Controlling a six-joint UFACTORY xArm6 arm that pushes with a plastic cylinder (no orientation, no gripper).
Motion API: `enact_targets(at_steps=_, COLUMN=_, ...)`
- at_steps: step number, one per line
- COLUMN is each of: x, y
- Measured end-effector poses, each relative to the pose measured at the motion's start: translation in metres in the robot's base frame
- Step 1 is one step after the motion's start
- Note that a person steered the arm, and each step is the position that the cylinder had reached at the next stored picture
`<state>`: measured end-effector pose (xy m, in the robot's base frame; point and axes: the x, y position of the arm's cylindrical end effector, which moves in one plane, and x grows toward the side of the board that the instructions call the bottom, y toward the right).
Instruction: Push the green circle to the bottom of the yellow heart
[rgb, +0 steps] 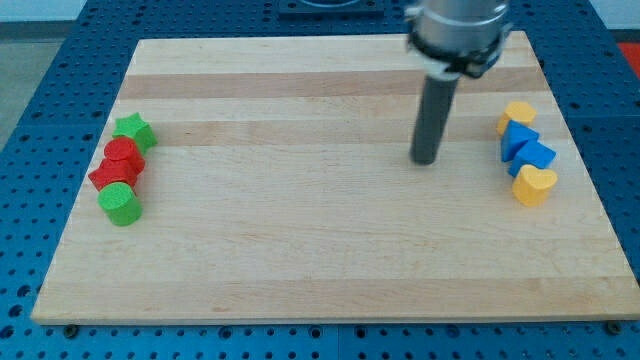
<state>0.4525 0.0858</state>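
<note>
Resting on the board: my tip (425, 160), right of centre, upper half, touching no block
Rod: straight, dark, matte cylinder, upright, hanging from a wider grey collar at the view's top (no gripper on this arm, so nothing to spread, press together or pinch)
Board (300, 250): pale wood, lengthwise grain in light and darker strips, lying on a blue perforated surface (40, 120)
Green circle (119, 203): short round puck, flat top, at the view's left edge, lowest piece of the left cluster
Left cluster: green star (133, 129) on top, then a red round-ish block (124, 153), then a red star-like block (112, 176) (exact outline hard to tell), then the green circle; each one touching the next
Yellow heart (534, 185): at the view's right edge, lowest piece of the right cluster, lobes clearly visible
Right cluster: yellow block (518, 114) on top (shape unclear), two blue angular blocks (526, 147) packed under it, then the heart; all touching
Gap: green circle and yellow heart well apart, at opposite sides of the board
Tip vs targets: nearer the right cluster, well apart from the green circle
</note>
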Motion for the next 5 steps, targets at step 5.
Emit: enact_targets(at_steps=5, x=0.054, y=-0.390)
